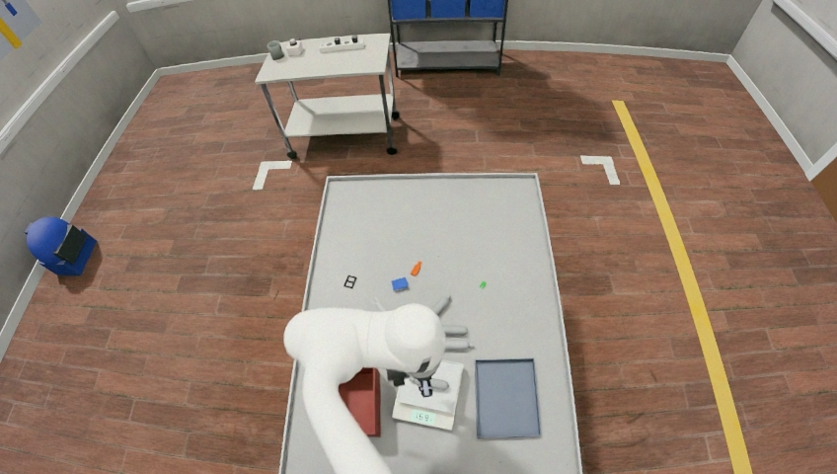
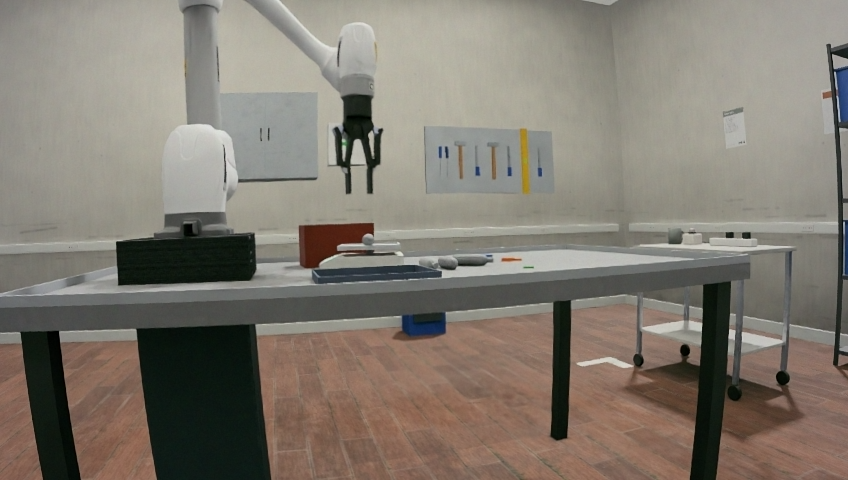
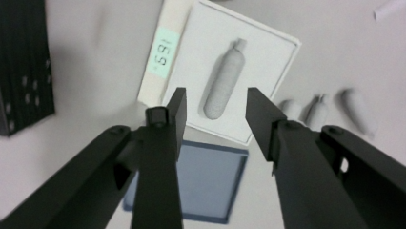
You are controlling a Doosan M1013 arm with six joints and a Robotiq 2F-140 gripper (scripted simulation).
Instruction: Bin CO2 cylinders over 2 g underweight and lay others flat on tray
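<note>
A grey CO2 cylinder lies flat on the white scale, whose display reads 169. My gripper hangs high above it, fingers partly apart with nothing between them. Three more cylinders lie on the table just beyond the scale; they also show in the top view. The blue tray lies right of the scale. The red scrap bin stands left of it.
The arm's black base block sits at the table's near end. Small orange, blue and green pieces and a black outline lie mid-table. A white cart stands beyond the table.
</note>
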